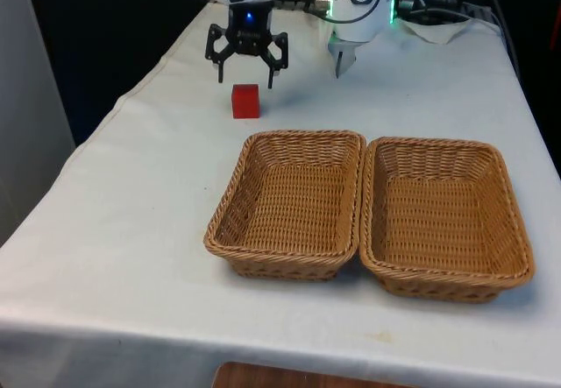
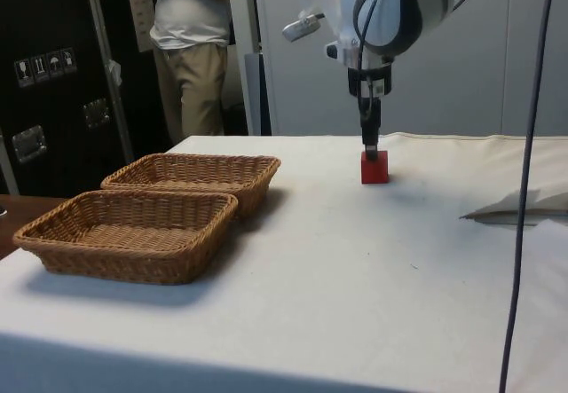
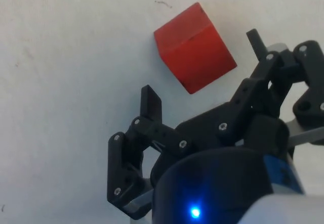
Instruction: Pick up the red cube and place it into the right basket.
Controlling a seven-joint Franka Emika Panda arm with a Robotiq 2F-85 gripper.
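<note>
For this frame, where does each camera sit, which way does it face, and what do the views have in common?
Front view: looks along the table to the arm; open gripper above the red cube, two baskets nearer the camera.
Side view: at the table's side; arm, gripper over the cube, baskets, a person behind.
Wrist view: on the wrist, looking down; jaws apart, cube on the white cloth.
All three share cube and gripper.

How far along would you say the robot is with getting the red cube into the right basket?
Nothing is done yet: the red cube sits on the cloth, ungrasped. In hand: the open gripper hovers just above it. Left: close on the cube, lift it and carry it to the right basket, which holds nothing.
</note>
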